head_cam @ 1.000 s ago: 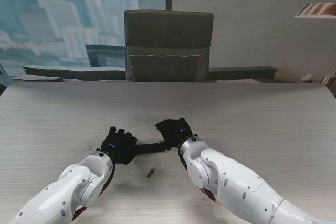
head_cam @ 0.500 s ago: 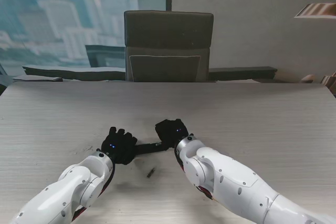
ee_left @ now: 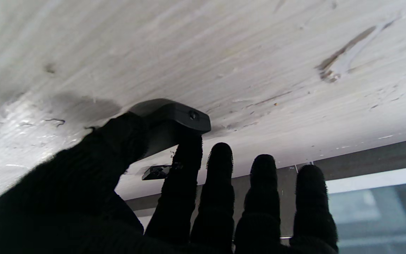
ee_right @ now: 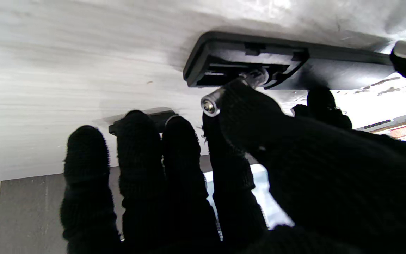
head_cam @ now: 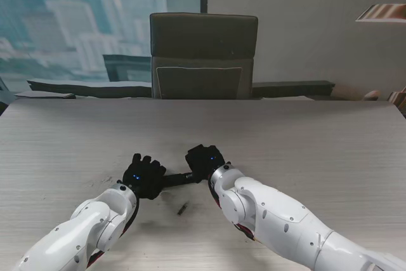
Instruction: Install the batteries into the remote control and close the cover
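The remote control (head_cam: 177, 179) was seen lying on the tabletop (head_cam: 304, 144), between the two gloved hands in the stand's view, its long axis running left to right. Its left end was gripped by the left robot hand (head_cam: 143, 176): in the left wrist view the thumb and index finger (ee_left: 183, 165) were pressed on opposite sides of the remote control's end (ee_left: 174, 116), while the other three fingers were held straight and apart, touching nothing.

The right robot hand (head_cam: 204, 160) was placed over the remote control's right end. In the right wrist view the battery compartment (ee_right: 245, 68) was shown open, its cover off, and a battery (ee_right: 211, 102) was pinched between the thumb and a finger, tilted, with its far end at the compartment's edge and its metal cap facing the camera. The remaining fingers (ee_right: 136, 155) were spread and free.

A small flat dark piece (ee_right: 160, 118) was seen on the tabletop beyond the right fingers; whether it was the cover could not be told. A small dark object (head_cam: 182, 208) lay on the tabletop nearer to me than the remote control, too small to identify. A dark office chair (head_cam: 203, 55) stood behind the tabletop's far edge.
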You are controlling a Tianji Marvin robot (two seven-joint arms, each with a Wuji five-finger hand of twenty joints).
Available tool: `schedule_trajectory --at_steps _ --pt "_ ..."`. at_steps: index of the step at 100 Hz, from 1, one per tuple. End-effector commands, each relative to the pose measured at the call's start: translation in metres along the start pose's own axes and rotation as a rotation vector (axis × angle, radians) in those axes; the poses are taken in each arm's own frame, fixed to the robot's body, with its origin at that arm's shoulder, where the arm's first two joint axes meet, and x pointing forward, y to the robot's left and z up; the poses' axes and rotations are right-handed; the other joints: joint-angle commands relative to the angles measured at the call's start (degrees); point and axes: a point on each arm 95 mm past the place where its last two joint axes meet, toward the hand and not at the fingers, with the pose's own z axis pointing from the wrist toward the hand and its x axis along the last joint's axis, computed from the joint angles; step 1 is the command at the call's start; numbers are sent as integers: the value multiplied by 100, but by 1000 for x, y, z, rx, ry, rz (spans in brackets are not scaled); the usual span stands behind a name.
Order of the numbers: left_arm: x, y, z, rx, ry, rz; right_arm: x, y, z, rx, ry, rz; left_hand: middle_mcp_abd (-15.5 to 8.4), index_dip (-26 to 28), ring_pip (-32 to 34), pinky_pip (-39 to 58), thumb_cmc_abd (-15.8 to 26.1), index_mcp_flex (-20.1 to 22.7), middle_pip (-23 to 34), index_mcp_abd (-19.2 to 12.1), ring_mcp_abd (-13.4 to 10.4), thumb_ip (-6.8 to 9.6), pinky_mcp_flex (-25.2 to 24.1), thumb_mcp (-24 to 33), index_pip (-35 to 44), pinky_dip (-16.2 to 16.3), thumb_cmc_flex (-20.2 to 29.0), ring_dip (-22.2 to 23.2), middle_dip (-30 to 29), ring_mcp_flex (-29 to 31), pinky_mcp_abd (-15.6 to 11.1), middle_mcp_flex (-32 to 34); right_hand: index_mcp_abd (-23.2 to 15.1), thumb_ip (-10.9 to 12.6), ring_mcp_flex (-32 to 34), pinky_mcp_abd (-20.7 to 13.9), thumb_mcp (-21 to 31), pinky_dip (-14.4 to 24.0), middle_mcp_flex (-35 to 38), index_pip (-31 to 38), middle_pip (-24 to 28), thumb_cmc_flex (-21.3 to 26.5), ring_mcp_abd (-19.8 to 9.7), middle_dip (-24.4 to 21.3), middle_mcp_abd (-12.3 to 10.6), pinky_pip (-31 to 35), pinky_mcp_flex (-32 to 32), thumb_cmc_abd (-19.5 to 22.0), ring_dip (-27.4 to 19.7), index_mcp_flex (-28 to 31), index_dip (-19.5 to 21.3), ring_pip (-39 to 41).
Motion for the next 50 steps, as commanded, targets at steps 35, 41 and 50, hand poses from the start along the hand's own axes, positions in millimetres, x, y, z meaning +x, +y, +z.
schedule_trajectory --at_steps 35,41,50 --pt "6 13 -3 -48 13 0 8 -4 6 25 15 32 -2 145 -61 -37 -154 529 21 -665 78 -102 -15 162 510 -136 290 -10 -35 -6 41 39 10 -18 154 243 237 10 174 25 202 194 101 10 230 170 -24 -149 54 214 102 147" --pt "6 13 -3 -47 12 0 8 -4 7 28 15 34 0 140 -57 -30 -188 531 29 -696 84 -128 -13 152 532 -134 375 -10 -31 -4 40 46 -6 -17 150 243 233 11 159 18 195 186 89 7 221 169 -24 -134 53 202 100 144" --pt "6 14 -3 -47 10 -1 9 -5 8 31 14 39 -9 127 -48 -25 -199 527 34 -692 78 -166 -14 125 564 -134 446 -10 -27 5 40 43 -34 -17 151 238 219 11 153 11 192 176 83 7 214 169 -25 -131 50 192 97 140"
